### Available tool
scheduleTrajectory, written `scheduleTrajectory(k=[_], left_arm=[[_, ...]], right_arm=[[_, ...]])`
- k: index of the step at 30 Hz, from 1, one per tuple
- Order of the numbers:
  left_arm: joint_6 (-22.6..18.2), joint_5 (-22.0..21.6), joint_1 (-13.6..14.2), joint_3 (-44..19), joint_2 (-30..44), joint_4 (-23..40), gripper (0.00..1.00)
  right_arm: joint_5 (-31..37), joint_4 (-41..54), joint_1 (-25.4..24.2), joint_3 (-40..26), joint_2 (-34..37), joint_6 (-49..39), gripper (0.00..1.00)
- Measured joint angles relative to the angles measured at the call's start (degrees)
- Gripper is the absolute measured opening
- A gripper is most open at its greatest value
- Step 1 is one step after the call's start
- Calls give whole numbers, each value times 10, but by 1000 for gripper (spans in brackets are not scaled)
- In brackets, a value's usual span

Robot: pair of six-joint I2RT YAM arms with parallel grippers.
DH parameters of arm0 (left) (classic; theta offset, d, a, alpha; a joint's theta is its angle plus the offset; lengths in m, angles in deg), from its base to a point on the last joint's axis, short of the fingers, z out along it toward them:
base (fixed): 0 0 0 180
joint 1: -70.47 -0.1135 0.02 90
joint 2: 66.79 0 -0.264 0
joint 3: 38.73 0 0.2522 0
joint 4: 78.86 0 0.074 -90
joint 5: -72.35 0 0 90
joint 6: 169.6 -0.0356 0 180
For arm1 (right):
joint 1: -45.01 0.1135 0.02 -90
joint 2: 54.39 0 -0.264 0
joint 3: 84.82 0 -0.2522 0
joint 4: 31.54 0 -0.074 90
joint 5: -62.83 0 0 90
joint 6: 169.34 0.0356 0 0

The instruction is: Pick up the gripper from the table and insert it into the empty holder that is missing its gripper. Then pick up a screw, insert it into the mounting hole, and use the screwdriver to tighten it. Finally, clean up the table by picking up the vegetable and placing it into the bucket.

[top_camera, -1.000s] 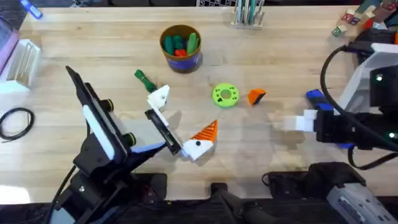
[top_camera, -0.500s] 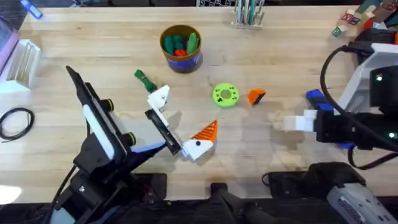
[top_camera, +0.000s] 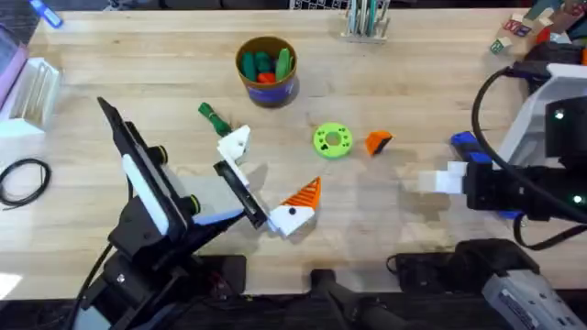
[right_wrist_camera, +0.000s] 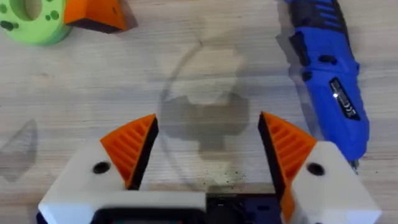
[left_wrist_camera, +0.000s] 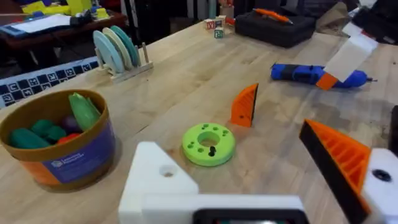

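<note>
Loose gripper (top_camera: 378,142): we see it just beside the green disc (top_camera: 332,139)
Left gripper (top_camera: 261,181): spread, grasping nothing
Right gripper (right_wrist_camera: 207,142): spread, beside the screwdriver (right_wrist_camera: 328,51)

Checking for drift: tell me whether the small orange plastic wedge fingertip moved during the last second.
No. The small orange wedge fingertip stays just right of the green disc.

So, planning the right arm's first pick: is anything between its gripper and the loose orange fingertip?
Nothing visible. The right gripper is open over bare table; the gripper lies ahead beside the green disc, the screwdriver off to the side.
</note>
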Motion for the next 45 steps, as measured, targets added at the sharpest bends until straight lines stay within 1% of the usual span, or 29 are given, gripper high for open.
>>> scheduleTrajectory(k=[2,4,7,11,15,18,21,25,29,32,35,36,38,39,40,43,44,45], left_arm=[[0,0,0,0,0,0,987],[0,0,0,0,0,0,987],[0,0,0,0,0,0,987],[0,0,0,0,0,0,986],[0,0,0,0,0,0,986],[0,0,0,0,0,0,986],[7,0,0,0,0,0,986],[49,0,0,0,0,0,987],[74,0,0,0,0,0,987],[83,0,0,0,0,0,987],[89,0,0,0,0,0,986],[91,0,0,0,0,0,987],[91,0,0,0,0,0,986],[91,0,0,0,0,0,986],[92,0,0,0,0,0,987],[93,0,0,0,0,0,987],[93,0,0,0,0,0,986],[93,0,0,0,0,0,987]], right_arm=[[0,-1,0,0,0,0,991],[1,-29,0,0,0,0,991],[-10,-116,0,0,0,0,991],[-54,-220,0,0,0,3,990],[-91,-226,0,-1,0,18,991],[-105,-224,4,-5,12,15,991],[-106,-181,33,-16,51,8,991],[-76,-136,103,-56,139,3,991],[-49,-143,163,-105,223,2,991],[-41,-162,187,-117,270,2,991],[-35,-173,194,-117,311,7,991],[-34,-178,195,-117,324,11,953],[-32,-185,195,-117,345,16,832],[-31,-190,195,-117,354,18,726],[-31,-196,195,-117,361,20,676],[-31,-218,195,-117,375,23,643],[-30,-220,195,-117,377,23,610],[-30,-219,195,-117,378,24,542]])
